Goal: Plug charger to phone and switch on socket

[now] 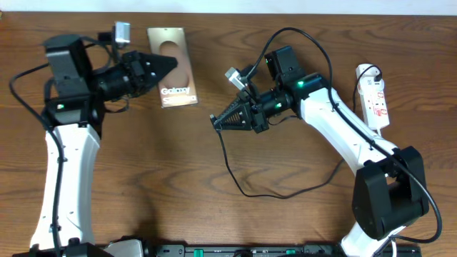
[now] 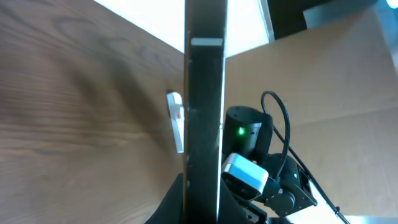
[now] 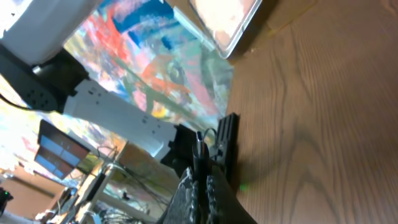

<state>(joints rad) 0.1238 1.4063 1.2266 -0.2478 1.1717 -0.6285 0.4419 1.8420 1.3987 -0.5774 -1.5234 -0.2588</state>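
The phone (image 1: 173,71), bronze-faced with a pale oval and "Galaxy", is at the back left, and my left gripper (image 1: 168,66) is shut on its left edge. In the left wrist view the phone (image 2: 205,112) stands edge-on as a dark slab between the jaws (image 2: 204,196). My right gripper (image 1: 218,120) is shut on the charger's thin black cable, with the plug tip (image 1: 213,118) pointing to the back, a short way right of the phone. In the right wrist view the jaws (image 3: 202,171) pinch the cable behind the plug (image 3: 227,140), and the phone (image 3: 227,18) is ahead. The socket strip (image 1: 375,96) lies at the far right.
The black cable (image 1: 250,191) loops over the table in front of the right arm and runs back toward the strip's black plug (image 1: 371,71). The right arm (image 2: 249,134) and the white strip (image 2: 176,121) show beyond the phone in the left wrist view.
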